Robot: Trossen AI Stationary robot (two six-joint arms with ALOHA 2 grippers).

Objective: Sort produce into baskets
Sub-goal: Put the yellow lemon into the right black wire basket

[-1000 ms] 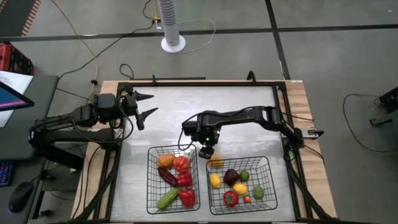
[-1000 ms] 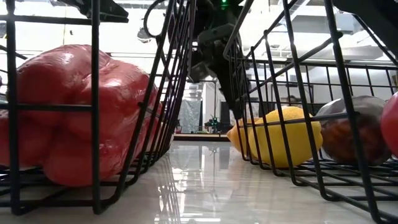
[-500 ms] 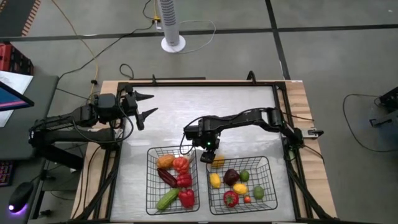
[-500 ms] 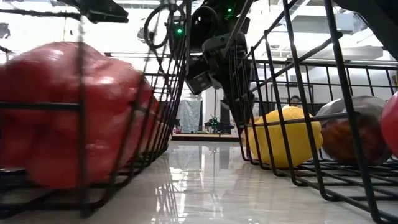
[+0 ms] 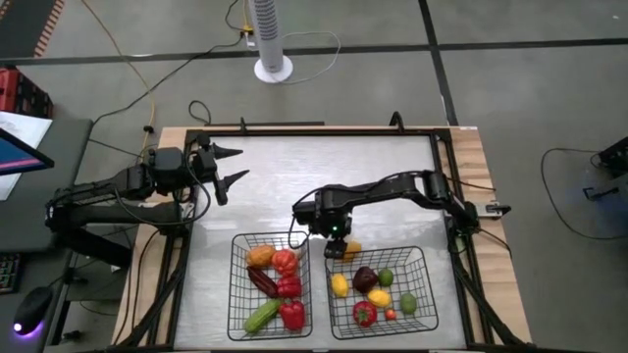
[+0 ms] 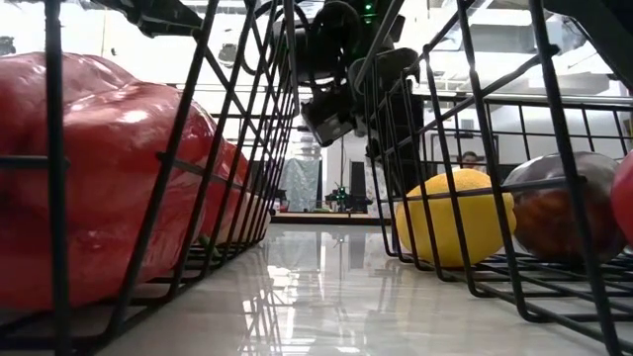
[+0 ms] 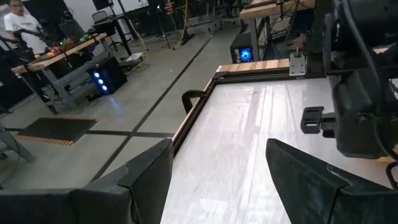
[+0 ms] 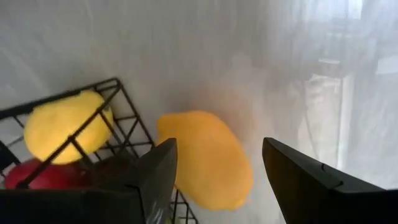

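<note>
Right gripper (image 5: 336,245) hangs above the far rim of the right basket (image 5: 424,257), at the corner nearest the gap between the two baskets. Its wrist view shows the fingers spread wide with nothing between them; an orange-yellow fruit (image 8: 205,158) lies below on the white table (image 5: 294,176), just outside the basket wire. Judgement: the open stance over this piece suits a descent to grasp it, as it is the one item not yet contained. In the high view the same fruit (image 5: 350,249) sits touching or nearly touching the rim, so finger clearance against the mesh looks tight; a snag on the wire is the likely fault. A yellow lemon (image 8: 62,123) sits just inside the same corner. Right basket also holds a dark purple piece (image 5: 365,278), limes and a red pepper. Left basket (image 5: 238,294) holds red peppers (image 5: 291,313), a tomato, an orange piece and a green cucumber (image 5: 263,314). Left gripper (image 5: 231,165) waits near the table's far left corner, fingers apart and empty. Sorting appears nearly complete.
</note>
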